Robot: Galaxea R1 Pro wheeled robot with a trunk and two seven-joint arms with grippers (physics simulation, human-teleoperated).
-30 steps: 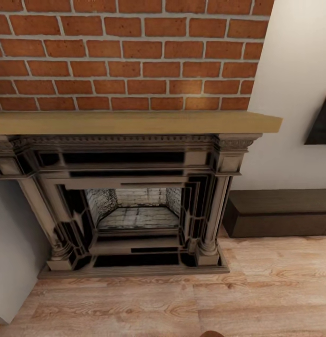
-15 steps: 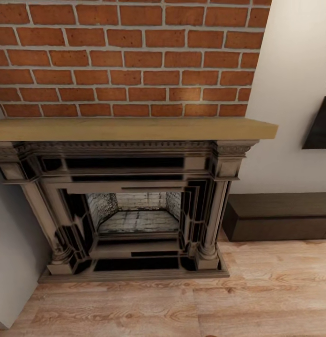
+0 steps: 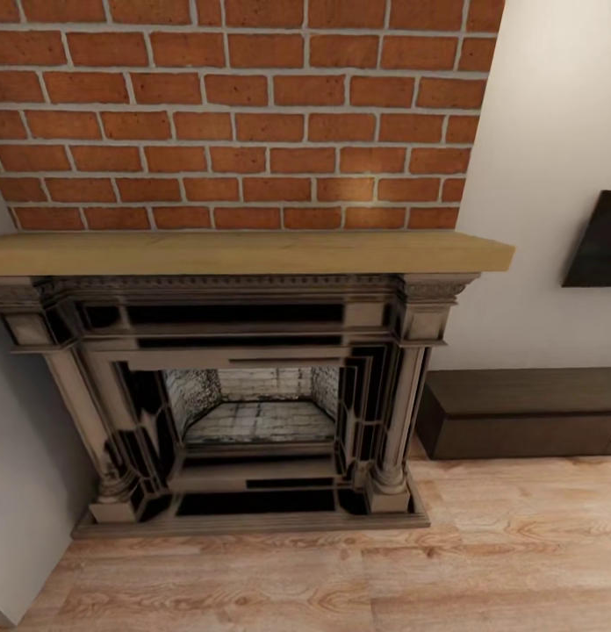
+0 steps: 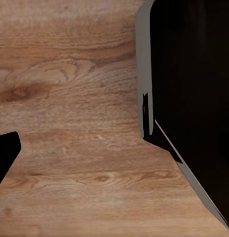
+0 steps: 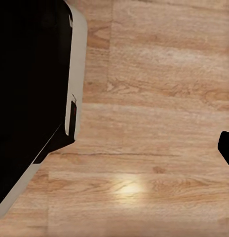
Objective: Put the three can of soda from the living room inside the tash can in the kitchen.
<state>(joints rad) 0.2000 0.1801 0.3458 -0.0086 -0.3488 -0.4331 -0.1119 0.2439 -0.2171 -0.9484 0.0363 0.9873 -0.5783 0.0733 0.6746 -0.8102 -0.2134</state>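
The living room's dark fireplace point(image 3: 244, 412) stands straight ahead in the head view, under a pale wood mantel point(image 3: 253, 253) and a red brick wall point(image 3: 244, 114). The cans of soda and the tash can are out of view. The left wrist view looks down on wood floor point(image 4: 75, 98), with one dark fingertip point(image 4: 3, 158) at its edge. In the right wrist view another dark fingertip point(image 5: 227, 147) shows over the floor point(image 5: 159, 98). Neither view shows anything between the fingers, and their spacing is not visible.
A low dark cabinet point(image 3: 525, 412) runs along the white wall to the right of the fireplace, under a dark wall-mounted panel point(image 3: 597, 239). A grey wall corner point(image 3: 25, 491) juts out at the left. A black, grey-edged body point(image 4: 193, 98) point(image 5: 30, 89) is close beside each wrist camera.
The whole head picture has slid downward, with more brick showing above the mantel: the camera has moved, not the fireplace. A small brown shape at the bottom edge has left the picture.
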